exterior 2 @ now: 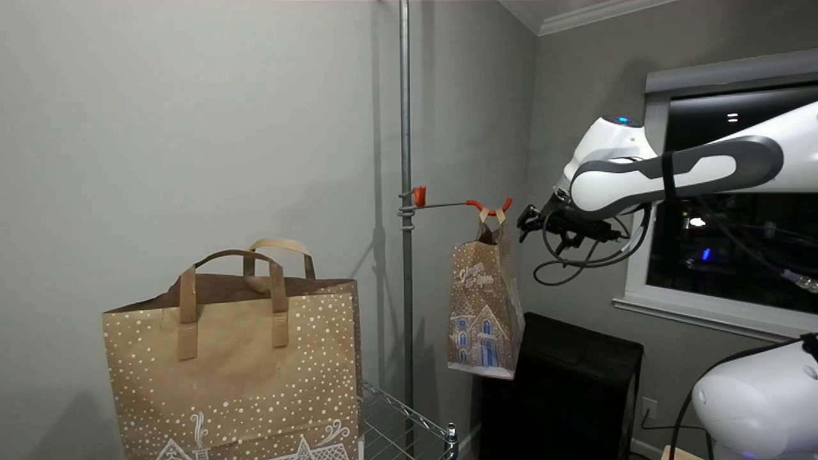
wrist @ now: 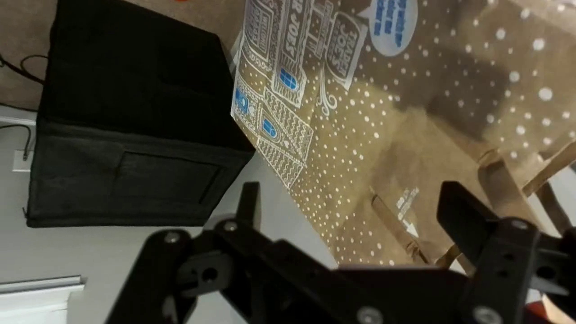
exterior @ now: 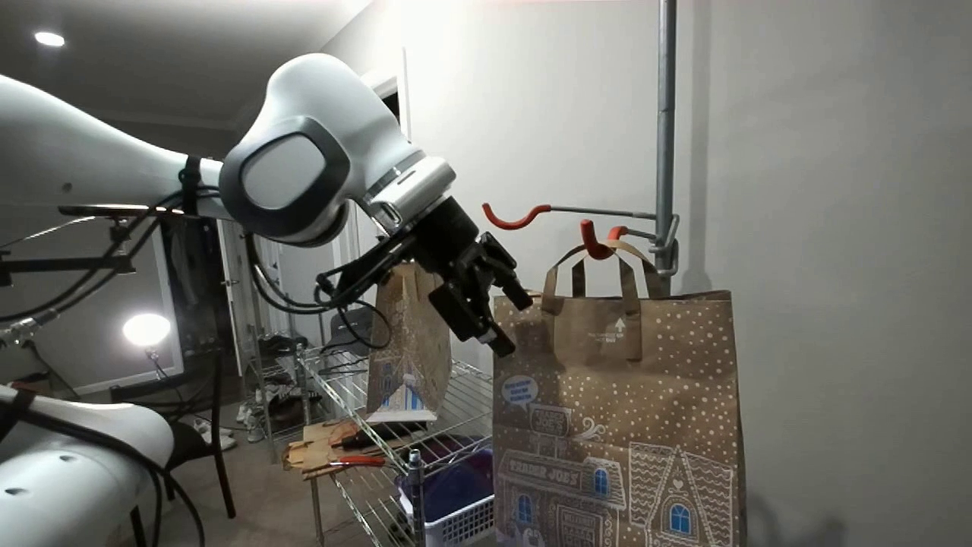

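A brown paper bag with white dots and printed houses (exterior: 607, 425) hangs by its handles from a red-tipped hook (exterior: 595, 241). In an exterior view its narrow side shows (exterior 2: 479, 306), with the handle loops over the red hook (exterior 2: 491, 209). My gripper (exterior: 510, 323) is open and empty, close to this bag's upper part. In an exterior view the gripper (exterior 2: 525, 223) is apart from the hook and bag, at about hook height. In the wrist view the bag (wrist: 373, 121) lies beyond the spread fingers (wrist: 351, 193), with handles at the right edge.
A second paper bag (exterior: 414, 334) is by the wire shelf (exterior: 334, 395); it also shows in an exterior view (exterior 2: 230, 364). A metal pole (exterior: 666, 114) carries another bare red hook (exterior: 516, 219). A black box (exterior 2: 569, 377) stands below the hanging bag. A white basket (exterior: 463, 524) sits low.
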`<state>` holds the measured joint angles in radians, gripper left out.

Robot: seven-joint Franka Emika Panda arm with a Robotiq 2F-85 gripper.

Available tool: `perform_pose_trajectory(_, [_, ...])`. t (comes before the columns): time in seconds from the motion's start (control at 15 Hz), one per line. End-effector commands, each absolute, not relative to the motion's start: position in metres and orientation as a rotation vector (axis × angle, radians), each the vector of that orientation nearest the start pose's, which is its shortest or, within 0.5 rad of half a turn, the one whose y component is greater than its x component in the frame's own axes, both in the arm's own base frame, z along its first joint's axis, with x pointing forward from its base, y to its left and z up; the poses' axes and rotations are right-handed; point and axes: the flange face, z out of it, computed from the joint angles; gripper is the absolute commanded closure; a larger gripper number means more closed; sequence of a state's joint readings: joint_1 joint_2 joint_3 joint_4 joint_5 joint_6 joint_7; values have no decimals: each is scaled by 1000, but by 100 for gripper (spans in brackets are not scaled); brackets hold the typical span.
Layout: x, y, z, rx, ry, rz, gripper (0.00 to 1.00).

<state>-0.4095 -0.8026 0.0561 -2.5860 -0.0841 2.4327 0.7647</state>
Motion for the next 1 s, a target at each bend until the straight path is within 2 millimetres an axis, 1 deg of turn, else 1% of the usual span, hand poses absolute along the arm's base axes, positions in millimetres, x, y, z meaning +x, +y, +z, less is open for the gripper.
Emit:
perform_pose_trajectory(0.0, [365,-128,588,-2333,1637,-1076,0])
perform_pose_trajectory(0.07, [371,-126,593,-2299,1632,-1109,0])
perform_pose_trajectory(0.2, [378,-117,606,-2260,1602,-1124,0])
perform_pose_trajectory(0.27, [378,-108,611,-2294,1589,-1107,0])
perform_pose_trajectory(0.4, [377,-94,622,-2322,1532,-1134,0])
perform_pose_trajectory(0.6, [386,-83,636,-2299,1488,-1214,0])
perform_pose_trajectory(0.73, [396,-80,640,-2288,1489,-1233,0])
perform_pose_trajectory(0.93, [410,-77,638,-2286,1505,-1233,0])
